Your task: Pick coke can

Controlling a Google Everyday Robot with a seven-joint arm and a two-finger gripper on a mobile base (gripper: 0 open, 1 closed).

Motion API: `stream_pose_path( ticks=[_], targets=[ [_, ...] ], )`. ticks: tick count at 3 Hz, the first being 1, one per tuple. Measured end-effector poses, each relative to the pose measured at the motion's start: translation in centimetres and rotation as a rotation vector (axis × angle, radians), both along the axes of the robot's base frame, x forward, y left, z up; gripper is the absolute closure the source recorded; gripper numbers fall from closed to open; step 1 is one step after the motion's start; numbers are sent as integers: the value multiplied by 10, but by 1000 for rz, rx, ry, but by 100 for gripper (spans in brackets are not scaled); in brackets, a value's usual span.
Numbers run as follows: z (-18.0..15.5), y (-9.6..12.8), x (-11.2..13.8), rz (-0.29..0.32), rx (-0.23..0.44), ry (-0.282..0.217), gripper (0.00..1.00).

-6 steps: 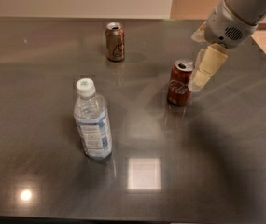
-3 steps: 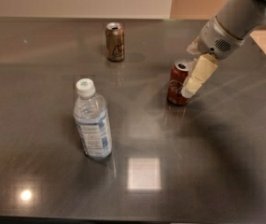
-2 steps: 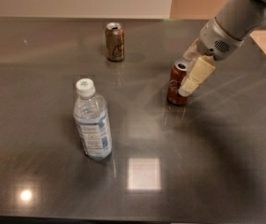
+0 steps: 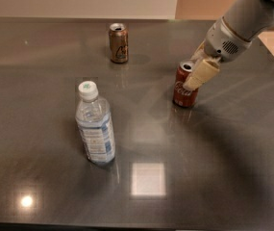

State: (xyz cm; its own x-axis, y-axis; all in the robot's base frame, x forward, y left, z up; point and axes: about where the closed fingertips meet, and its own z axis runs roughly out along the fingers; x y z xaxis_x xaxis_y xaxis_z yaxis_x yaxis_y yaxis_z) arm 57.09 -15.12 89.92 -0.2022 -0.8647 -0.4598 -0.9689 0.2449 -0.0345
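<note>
Hand [image 4: 194, 73] against upper right side of coke can [image 4: 182, 92] on bench [image 4: 223, 167]; fingers closing on it.

Count: 2 cans, namely 1 red coke can [image 4: 181, 95] and 1 brown-gold can [image 4: 118, 43]. 1 clear water bottle [image 4: 94, 125] with a white cap. 1 dark table [image 4: 40, 71] under all three. 1 arm, 1 gripper [image 4: 196, 71], sitting right at the coke can's upper right side. 3 containers in total.
</note>
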Motion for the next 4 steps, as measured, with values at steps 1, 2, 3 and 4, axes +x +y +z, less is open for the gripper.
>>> stream_pose_path(
  ticks=[1,2,3,4],
  targets=[
    [10,-3,-3,13,5,-18,88],
    [27,-5,-6,30,14,-42,100],
    [58,-6,-13,64,9,-85,100],
    [87,-6,-21,87,7,-118,100]
  ],
)
